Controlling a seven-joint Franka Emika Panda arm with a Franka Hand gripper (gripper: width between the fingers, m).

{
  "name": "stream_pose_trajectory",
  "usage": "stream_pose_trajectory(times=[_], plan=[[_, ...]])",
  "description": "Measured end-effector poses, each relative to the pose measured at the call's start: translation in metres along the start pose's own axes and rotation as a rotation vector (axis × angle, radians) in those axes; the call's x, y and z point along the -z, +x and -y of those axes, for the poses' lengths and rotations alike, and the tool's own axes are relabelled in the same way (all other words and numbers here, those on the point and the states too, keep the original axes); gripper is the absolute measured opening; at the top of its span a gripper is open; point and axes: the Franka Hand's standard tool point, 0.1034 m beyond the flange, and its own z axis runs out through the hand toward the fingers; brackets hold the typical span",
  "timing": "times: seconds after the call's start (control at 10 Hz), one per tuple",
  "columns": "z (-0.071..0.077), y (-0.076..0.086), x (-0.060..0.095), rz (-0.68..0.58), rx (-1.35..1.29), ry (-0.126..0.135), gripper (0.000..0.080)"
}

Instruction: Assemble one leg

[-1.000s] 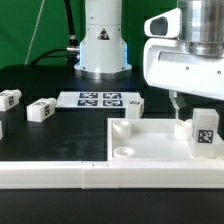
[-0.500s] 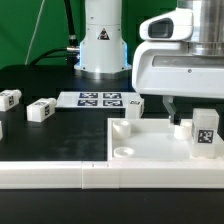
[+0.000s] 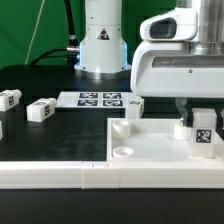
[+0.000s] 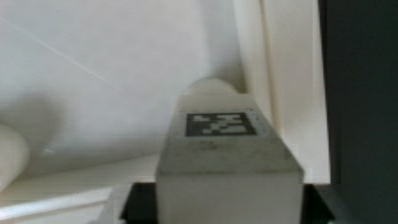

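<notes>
The leg [image 3: 203, 131], a chunky white block with a marker tag on its facing side, stands upright at the right-hand corner of the big white panel [image 3: 150, 140] in the exterior view. My gripper [image 3: 202, 113] has come down over its top, with one finger on each side. In the wrist view the leg [image 4: 222, 150] fills the middle between the dark fingers [image 4: 146, 205], which lie flush against its sides with no gap. My gripper [image 4: 222, 208] is shut on the leg. The leg's foot is hidden in the wrist view.
Two more white legs [image 3: 40, 110] [image 3: 10, 97] lie on the black table at the exterior view's left, and another [image 3: 133, 106] lies behind the panel. The marker board [image 3: 97, 99] lies before the robot base [image 3: 103, 45]. A long white rail [image 3: 80, 176] runs along the front.
My gripper has turned in place over the leg and closed, and now has the leg between its fingers. The leg has not shifted.
</notes>
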Motion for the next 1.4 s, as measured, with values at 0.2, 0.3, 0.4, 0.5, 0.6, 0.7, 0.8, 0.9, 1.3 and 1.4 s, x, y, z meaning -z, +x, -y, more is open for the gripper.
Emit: stream_pose_trajectory(times=[0.2, 0.3, 0.4, 0.5, 0.6, 0.7, 0.8, 0.9, 1.3, 1.4], plan=[[-0.0001, 0.0001, 0.0000, 0.000, -0.002, 0.000, 0.0290], [0.0000, -0.0002, -0.0001, 0.003, -0.175, 0.007, 0.0290], [0.0000, -0.0005, -0.0004, 0.004, -0.284, 0.006, 0.0290], [-0.0006, -0.0005, -0.0006, 0.004, -0.404, 0.009, 0.0290], [-0.0024, -0.0004, -0.0005, 0.006, -0.601, 0.017, 0.0290], [-0.0027, -0.0004, -0.0005, 0.006, -0.640, 0.017, 0.0290], [-0.0029, -0.0008, -0.0006, 0.008, -0.789, 0.017, 0.0290], [-0.0034, -0.0010, -0.0006, 0.010, -0.912, 0.017, 0.0290], [-0.0031, -0.0026, -0.0005, 0.020, -1.391, 0.023, 0.0290], [-0.0028, -0.0027, -0.0004, 0.020, -1.493, 0.022, 0.0291]])
